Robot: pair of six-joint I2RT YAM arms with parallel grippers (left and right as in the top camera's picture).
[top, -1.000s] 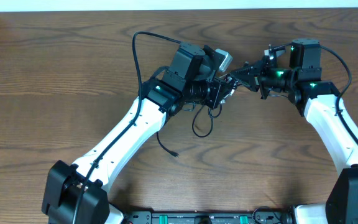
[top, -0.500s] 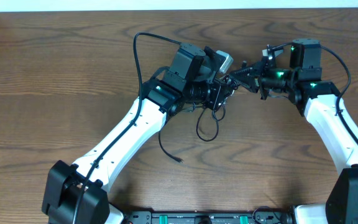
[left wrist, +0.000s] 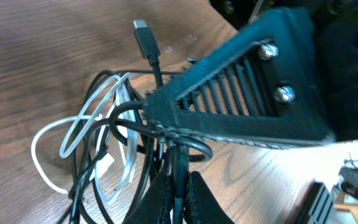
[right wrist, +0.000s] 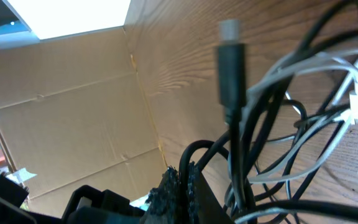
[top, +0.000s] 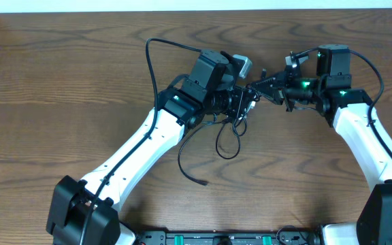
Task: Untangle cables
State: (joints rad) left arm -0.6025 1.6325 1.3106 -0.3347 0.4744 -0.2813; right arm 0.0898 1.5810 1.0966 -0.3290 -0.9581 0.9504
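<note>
We see left gripper (left wrist: 176, 200) pinched tight on black cables (left wrist: 156, 71); white cable (left wrist: 42, 130) loops just left of tips. Right gripper (right wrist: 180, 185) clamped on same tangle, plug (right wrist: 230, 56) beyond tips, table (top: 60, 82) below.

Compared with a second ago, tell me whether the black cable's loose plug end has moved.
Yes. The plug end has slid toward the table's near edge, slightly rightward in the overhead view.

Tangled cables (left wrist: 149, 45) between closed fingers (left wrist: 159, 198)
</note>
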